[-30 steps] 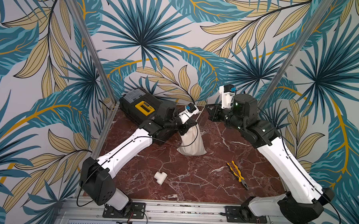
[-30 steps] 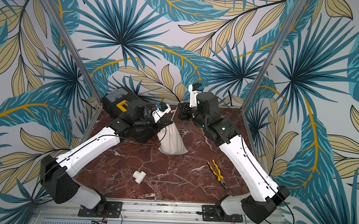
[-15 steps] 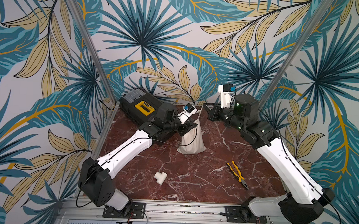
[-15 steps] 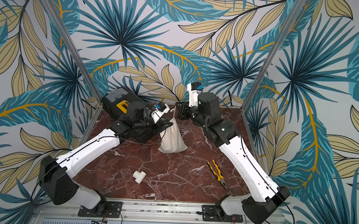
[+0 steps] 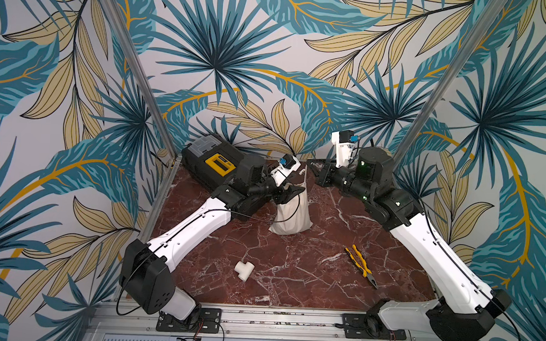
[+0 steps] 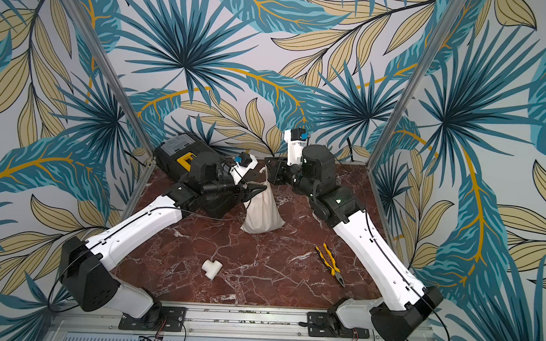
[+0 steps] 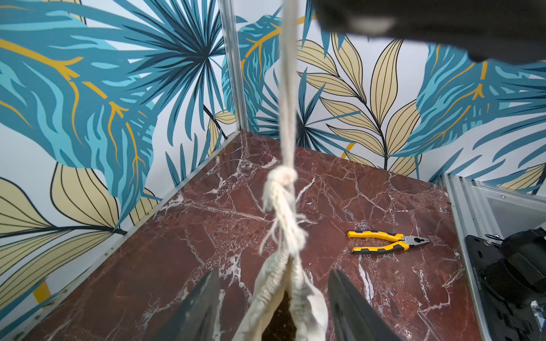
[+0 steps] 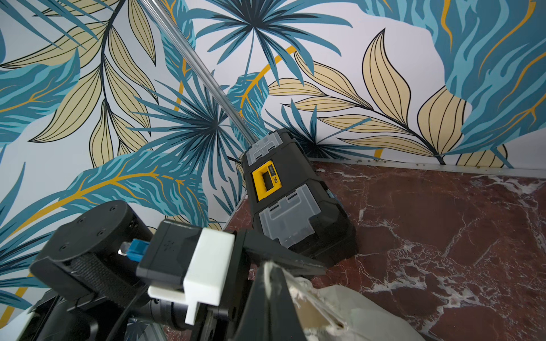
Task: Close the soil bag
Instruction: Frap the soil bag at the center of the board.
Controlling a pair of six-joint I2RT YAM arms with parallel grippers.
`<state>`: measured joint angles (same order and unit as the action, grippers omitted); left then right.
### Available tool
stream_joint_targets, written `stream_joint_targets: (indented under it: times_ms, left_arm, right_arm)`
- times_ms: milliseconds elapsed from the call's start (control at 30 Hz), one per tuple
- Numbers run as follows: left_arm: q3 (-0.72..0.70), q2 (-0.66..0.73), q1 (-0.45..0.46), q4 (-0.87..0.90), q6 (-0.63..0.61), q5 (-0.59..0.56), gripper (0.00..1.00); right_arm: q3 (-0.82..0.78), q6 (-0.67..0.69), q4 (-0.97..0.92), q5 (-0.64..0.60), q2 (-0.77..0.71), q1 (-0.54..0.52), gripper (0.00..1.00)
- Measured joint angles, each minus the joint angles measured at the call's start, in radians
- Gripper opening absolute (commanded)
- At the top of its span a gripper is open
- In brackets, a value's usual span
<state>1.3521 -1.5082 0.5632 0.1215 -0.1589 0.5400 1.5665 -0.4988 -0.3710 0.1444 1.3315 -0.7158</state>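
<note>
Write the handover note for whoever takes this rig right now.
Left claw: open, straddling the gathered neck of the soil bag, not gripping.
Right claw: shut on the drawstring cord, held taut above the bag.
Bag: upright on the marble table, between the arms.
Done: neck mostly cinched.
Left: a dark gap shows at the mouth; pull the cord further, then release.

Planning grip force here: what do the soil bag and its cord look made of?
The soil bag: cream woven cloth, matte, likely cotton; it creases and gathers at the neck. The cord: twisted off-white fibre string, probably cotton; knotted with a frayed end.
</note>
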Motion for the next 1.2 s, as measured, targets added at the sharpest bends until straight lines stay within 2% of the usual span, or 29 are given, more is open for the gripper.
stream_joint_targets:
  times_ms: [267,533,800,1200]
  left_arm:
    - [0.037,-0.041,-0.034,-0.084,0.000,0.133,0.59]
    - [0.053,-0.087,-0.035,-0.141,0.017,0.208,0.54]
    - [0.058,-0.099,-0.035,-0.171,0.022,0.243,0.49]
    - [0.076,-0.142,-0.035,-0.197,0.058,0.267,0.34]
  right_arm:
    - [0.000,0.001,0.000,0.003,0.000,0.000,0.00]
    - [0.002,0.002,-0.002,0.003,0.000,0.000,0.00]
    - [0.003,0.001,-0.004,0.006,0.001,0.000,0.00]
    - [0.004,0.001,-0.010,0.006,0.001,0.000,0.00]
